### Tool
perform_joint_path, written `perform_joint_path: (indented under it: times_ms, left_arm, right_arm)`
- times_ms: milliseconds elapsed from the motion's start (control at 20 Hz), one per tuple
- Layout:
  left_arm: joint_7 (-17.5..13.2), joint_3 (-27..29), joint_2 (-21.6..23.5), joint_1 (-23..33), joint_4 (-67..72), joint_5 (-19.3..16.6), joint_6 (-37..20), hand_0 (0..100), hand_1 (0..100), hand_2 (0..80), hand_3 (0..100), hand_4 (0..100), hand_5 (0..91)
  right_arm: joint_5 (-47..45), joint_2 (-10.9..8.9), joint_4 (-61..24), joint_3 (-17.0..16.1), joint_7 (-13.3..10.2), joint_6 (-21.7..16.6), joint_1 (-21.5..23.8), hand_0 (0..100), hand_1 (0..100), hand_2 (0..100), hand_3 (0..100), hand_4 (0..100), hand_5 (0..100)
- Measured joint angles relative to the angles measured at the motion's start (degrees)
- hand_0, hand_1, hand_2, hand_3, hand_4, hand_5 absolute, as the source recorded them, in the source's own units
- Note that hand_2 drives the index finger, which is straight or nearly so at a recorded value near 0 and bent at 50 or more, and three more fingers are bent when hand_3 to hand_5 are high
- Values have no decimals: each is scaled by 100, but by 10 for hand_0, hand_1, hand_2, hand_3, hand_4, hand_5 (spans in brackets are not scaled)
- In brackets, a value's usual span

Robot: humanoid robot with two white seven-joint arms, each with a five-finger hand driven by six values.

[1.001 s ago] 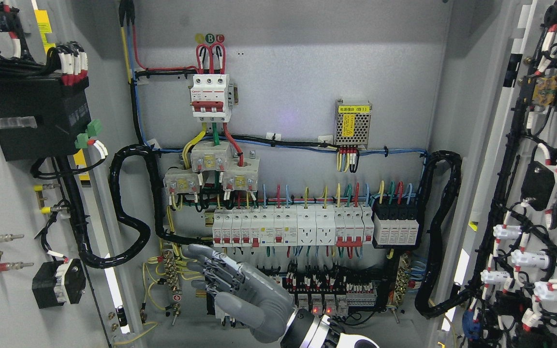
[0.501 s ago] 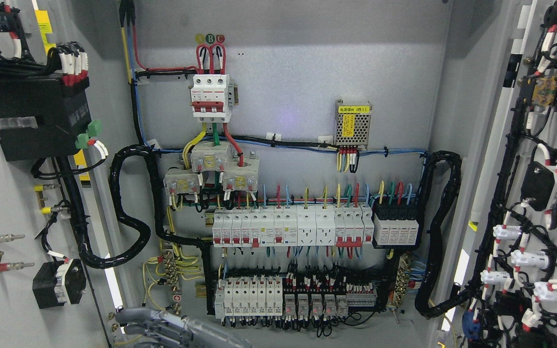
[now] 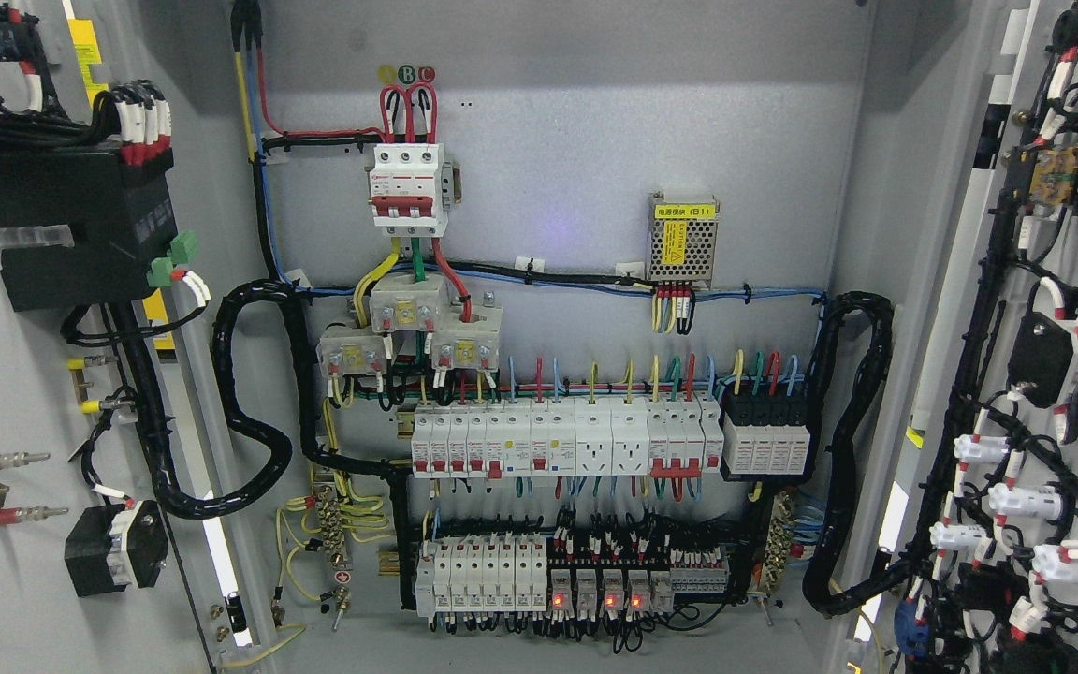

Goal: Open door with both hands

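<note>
The grey electrical cabinet stands with both doors swung wide. The left door (image 3: 24, 393) fills the picture's left edge and shows its inner face with a black box and wiring. The right door (image 3: 1044, 374) fills the right edge, its inside covered in black cable bundles and white connectors. Between them the back panel (image 3: 576, 140) is fully exposed. Neither of my hands nor either arm shows anywhere in the head view.
On the back panel sit a red-and-white main breaker (image 3: 409, 187), a small power supply with a yellow label (image 3: 683, 239), a row of white breakers (image 3: 567, 440) and a lower row of relays with red lights (image 3: 595, 580). Thick black conduits (image 3: 249, 393) loop at both sides.
A grey robot hand was raised in front of the lower relays one second ago, dropped to the bottom edge half a second ago, and is now gone. The doors have not moved.
</note>
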Motion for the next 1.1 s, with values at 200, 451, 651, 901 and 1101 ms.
perform_joint_path:
  times_ms: [200, 451, 651, 901, 1101]
  left_arm:
    - [9, 1, -2, 1, 0, 0, 0, 120, 556, 0, 0, 0, 0]
    - [13, 1, -2, 2, 0, 0, -9, 120, 556, 0, 0, 0, 0]
    - [16, 2, -5, 2, 0, 0, -23, 120, 556, 0, 0, 0, 0]
    - [19, 2, -7, 2, 0, 0, -15, 120, 556, 0, 0, 0, 0]
    - [20, 2, -10, 4, 0, 0, 2, 120, 556, 0, 0, 0, 0]
  right_arm:
    - [-16, 40, 33, 115, 25, 9, -82, 0, 500, 40, 0, 0, 0]
    - [-41, 82, 102, 267, -71, -37, -232, 0, 500, 40, 0, 0, 0]
    - [-55, 107, 157, 381, -168, -58, -338, 0, 500, 40, 0, 0, 0]
    - [-132, 134, 212, 567, -340, -68, -446, 0, 500, 40, 0, 0, 0]
    - [-548, 150, 246, 725, -703, -71, -504, 0, 500, 40, 0, 0, 0]
